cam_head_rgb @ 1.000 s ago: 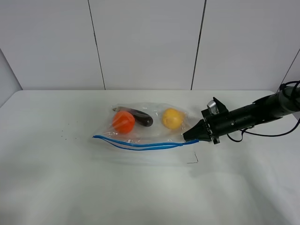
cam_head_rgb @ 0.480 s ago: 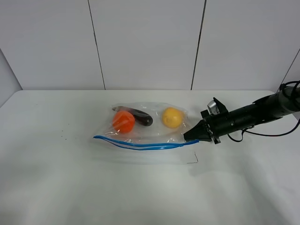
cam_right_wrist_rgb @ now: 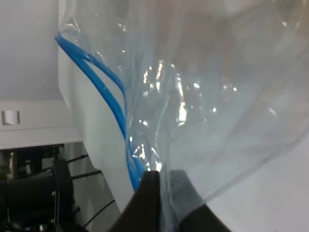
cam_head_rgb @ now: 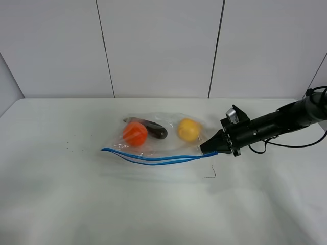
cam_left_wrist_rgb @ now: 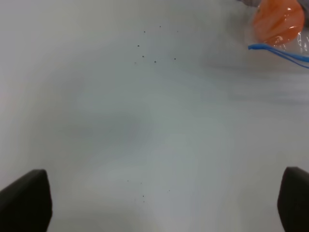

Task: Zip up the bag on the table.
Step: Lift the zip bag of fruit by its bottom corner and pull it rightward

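Your right gripper [cam_head_rgb: 205, 149]: right of centre in the high view, fingers pinched shut on the bag [cam_head_rgb: 168, 145] at its right corner | bag: mid-frame on the table [cam_head_rgb: 76, 204], blue zipper strip [cam_head_rgb: 153, 157] along its near edge, tracks apart | your left gripper [cam_left_wrist_rgb: 159, 200]: fingers spread wide above the table, holding nothing.

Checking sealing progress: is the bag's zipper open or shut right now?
Open: on the bag, the two blue zipper strips run visibly apart along the middle; the right pincer pinches one end.
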Robot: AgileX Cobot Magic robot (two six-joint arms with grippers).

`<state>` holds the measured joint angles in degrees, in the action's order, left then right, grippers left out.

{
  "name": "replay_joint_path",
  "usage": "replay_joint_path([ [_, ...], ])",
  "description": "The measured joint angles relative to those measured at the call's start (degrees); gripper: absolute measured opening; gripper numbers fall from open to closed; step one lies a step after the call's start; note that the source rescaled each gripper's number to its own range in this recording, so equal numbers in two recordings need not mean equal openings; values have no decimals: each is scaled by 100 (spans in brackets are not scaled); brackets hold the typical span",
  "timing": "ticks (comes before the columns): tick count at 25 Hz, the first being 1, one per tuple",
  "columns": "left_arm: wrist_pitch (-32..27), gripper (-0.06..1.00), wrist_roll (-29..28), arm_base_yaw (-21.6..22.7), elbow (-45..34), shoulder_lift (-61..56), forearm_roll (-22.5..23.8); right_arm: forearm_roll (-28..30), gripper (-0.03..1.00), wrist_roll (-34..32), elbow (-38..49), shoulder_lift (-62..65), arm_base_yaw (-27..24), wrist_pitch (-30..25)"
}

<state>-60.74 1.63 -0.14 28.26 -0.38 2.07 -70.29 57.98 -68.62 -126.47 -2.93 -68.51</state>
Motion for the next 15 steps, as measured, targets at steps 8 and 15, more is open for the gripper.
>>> replay_joint_path([
  [8, -5, 97, 0, 0, 0, 0, -6, 73, 0, -246, 0, 832, 0, -24],
  [15, -5, 97, 0, 0, 0, 0, -6, 134, 0, -422, 0, 1190, 0, -30],
])
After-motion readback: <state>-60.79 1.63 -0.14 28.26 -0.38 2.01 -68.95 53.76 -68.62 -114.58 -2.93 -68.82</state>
